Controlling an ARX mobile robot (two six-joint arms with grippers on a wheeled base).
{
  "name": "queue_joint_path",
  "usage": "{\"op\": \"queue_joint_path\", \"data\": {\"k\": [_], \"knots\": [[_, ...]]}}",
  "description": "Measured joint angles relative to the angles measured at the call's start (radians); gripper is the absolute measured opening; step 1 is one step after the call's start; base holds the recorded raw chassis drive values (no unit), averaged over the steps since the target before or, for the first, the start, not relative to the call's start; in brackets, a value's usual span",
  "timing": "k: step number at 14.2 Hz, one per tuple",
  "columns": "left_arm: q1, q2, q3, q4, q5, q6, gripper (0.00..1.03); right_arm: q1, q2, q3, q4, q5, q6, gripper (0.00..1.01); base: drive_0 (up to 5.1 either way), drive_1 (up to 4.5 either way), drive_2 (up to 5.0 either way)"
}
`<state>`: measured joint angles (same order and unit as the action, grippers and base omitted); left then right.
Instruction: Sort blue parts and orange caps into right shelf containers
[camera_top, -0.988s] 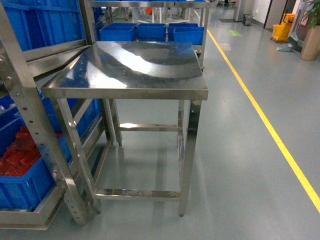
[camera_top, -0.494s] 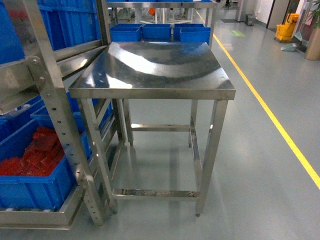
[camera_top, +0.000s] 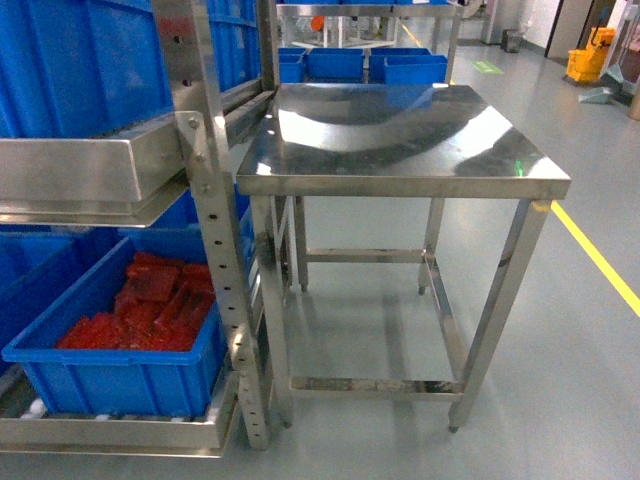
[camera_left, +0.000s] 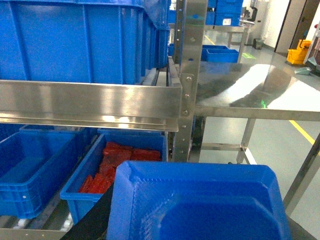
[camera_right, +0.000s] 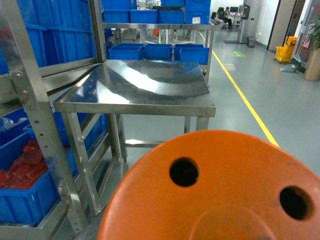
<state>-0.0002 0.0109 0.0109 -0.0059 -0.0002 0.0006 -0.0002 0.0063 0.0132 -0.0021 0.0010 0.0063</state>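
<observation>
**Head view: shelf post and table crowded the way to the bins**

Head view showed no arm and no claw, so whether either claw was open, closed or gripping could not be told; each wrist view was filled at the bottom by something close to its lens, a blue tray-like piece (camera_left: 200, 202) on the left and an orange disc with holes (camera_right: 215, 190) on the right, with dark finger edges visible on both sides of the blue piece.

Left of the steel table (camera_top: 400, 140) stood the shelf rack, its perforated post (camera_top: 225, 260) just beside the table's near left leg. Behind that post, on the low shelf, sat a blue bin (camera_top: 110, 375) holding red-orange pieces (camera_top: 150, 305); whether these were the orange caps was too blurred to say. Larger blue bins (camera_top: 80, 65) sat on the shelf above.

Likely risks: an arm swinging toward the low bin could strike the post or the shelf lip (camera_top: 80, 175) overhanging it. Beyond the table, further blue bins (camera_top: 370, 65) stood; right of it ran a yellow floor line (camera_top: 600, 260).
</observation>
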Motion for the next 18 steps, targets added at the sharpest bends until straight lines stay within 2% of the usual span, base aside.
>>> {"op": "queue_joint_path", "data": {"k": [13,18], "knots": [[0.0,0.0,0.0,-0.002,0.0,0.0,0.42,0.0,0.0,0.0,-0.006,0.0,0.0,0.44,-4.7,1.67,3.5],[0.0,0.0,0.0,0.0,-0.001,0.0,0.42,0.0,0.0,0.0,-0.001,0.0,0.0,0.44,-5.0,2.41,2.4]]}}
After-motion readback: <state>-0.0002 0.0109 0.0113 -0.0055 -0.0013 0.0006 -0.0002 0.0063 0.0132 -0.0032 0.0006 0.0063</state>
